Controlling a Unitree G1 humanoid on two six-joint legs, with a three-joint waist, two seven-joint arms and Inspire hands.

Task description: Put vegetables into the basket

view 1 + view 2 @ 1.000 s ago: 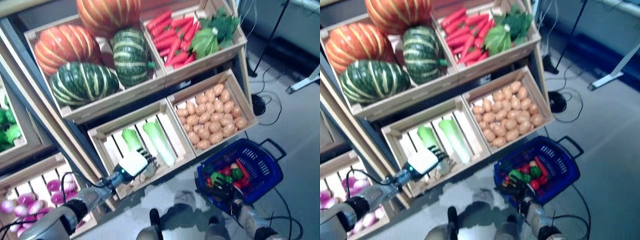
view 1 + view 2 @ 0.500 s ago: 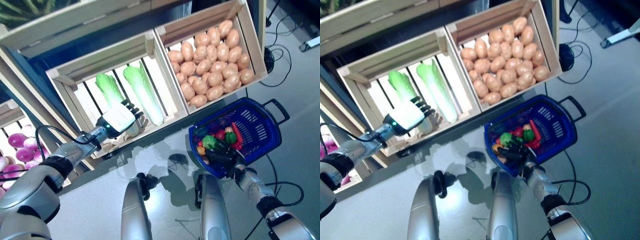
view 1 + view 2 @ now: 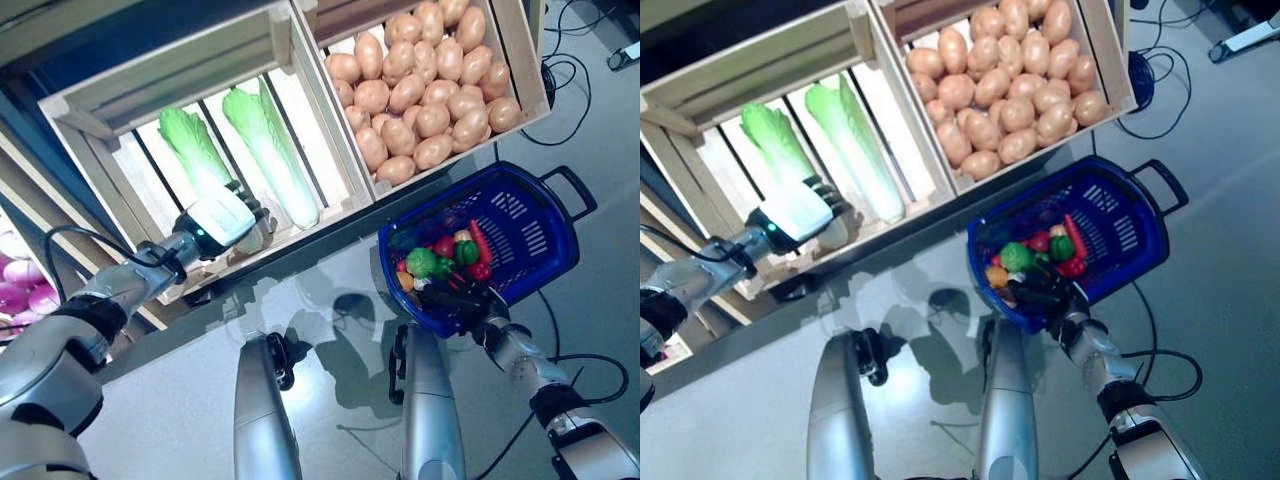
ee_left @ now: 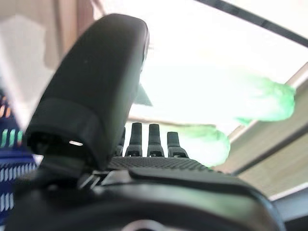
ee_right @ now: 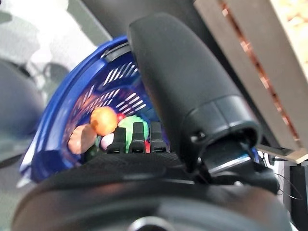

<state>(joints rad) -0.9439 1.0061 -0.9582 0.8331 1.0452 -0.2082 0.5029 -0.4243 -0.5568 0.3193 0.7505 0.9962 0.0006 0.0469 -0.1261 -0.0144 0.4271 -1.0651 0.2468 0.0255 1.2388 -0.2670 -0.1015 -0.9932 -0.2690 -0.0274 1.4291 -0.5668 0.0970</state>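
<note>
Two pale green cabbages, one on the left [image 3: 190, 150] and one on the right [image 3: 265, 150], lie in a slatted wooden crate [image 3: 170, 65]. My left hand [image 3: 225, 218], with its white back, reaches into that crate with its straight fingers at the stalk end of the left cabbage; the left wrist view shows both cabbages [image 4: 250, 96] just past them. On the floor, a blue basket [image 3: 560, 235] holds several vegetables, among them a green one [image 3: 422, 262] and a red chili [image 3: 480, 243]. My right hand [image 3: 455, 298] rests open at the basket's near rim.
A crate of potatoes [image 3: 420, 95] sits right of the cabbage crate, directly behind the basket. Purple onions [image 3: 15, 295] show at the far left edge. The basket's handle [image 3: 570, 185] sticks out from its right end.
The camera has tilted down, so the upper crates have left the picture. My left hand has moved further in, onto the left cabbage's stalk end. The right hand stays at the basket rim.
</note>
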